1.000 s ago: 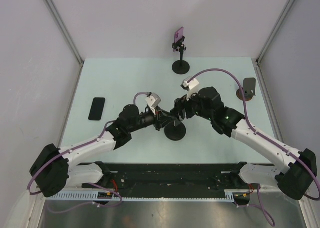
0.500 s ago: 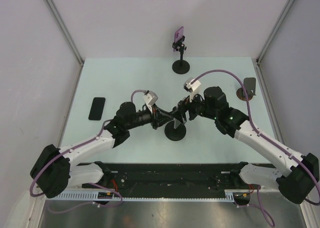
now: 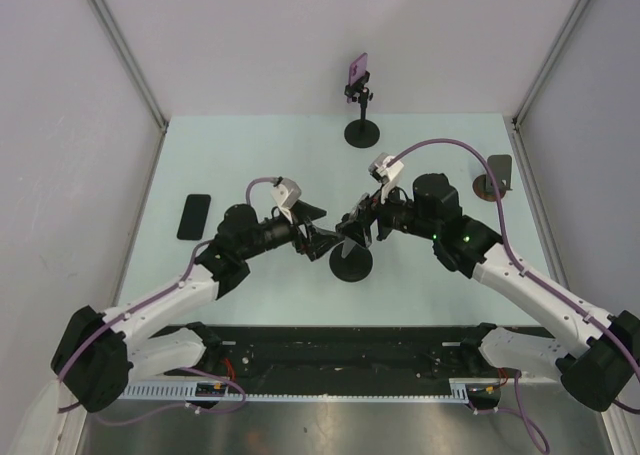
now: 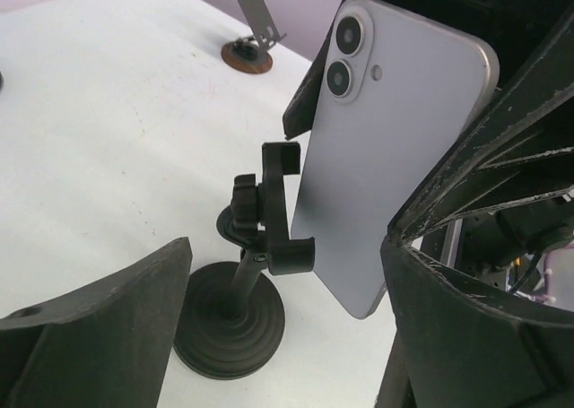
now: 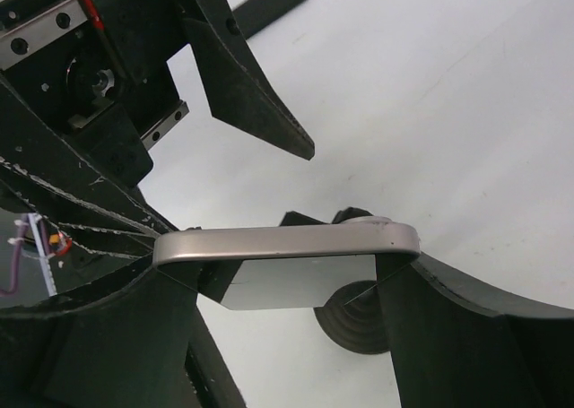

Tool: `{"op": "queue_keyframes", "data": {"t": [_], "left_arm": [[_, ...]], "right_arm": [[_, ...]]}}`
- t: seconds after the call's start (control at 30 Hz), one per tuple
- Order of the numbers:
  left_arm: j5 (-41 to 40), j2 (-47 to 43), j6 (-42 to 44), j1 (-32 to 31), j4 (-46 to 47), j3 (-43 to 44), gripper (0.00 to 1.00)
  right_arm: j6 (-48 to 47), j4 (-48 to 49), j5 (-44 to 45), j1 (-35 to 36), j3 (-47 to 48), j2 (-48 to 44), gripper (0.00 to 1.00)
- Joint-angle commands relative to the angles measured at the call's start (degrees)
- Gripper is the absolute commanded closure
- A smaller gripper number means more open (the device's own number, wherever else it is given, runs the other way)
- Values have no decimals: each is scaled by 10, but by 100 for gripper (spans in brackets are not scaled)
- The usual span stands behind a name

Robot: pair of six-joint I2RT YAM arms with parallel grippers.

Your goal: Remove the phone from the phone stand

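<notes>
Right gripper (image 5: 282, 273) pinches the phone (image 4: 386, 157) by its edges, centre bench nearer the near edge, just beside the phone stand (image 4: 260, 220). Left gripper (image 3: 318, 227) gapes wide, empty. Best draw the phone straight clear, no twisting.

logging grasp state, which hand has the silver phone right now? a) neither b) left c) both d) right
d: the phone is pinched by its edges in the right hand, while the left hand is open.
</notes>
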Motion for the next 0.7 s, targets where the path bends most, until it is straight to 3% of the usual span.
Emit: {"op": "queue_keyframes", "data": {"t": [0.0,0.33,0.67], "left_arm": [[-9,-63,11,-2,16,-2,5],[-82,-190,78,-2,-51,-6,0],[-116,-190,162,-40,-59,4,0]], "right_arm": [[29,83,-34,4,16,-19,100],[72,88,5,4,68,-22,100],[184,104,90,9,116,-1,100]]}}
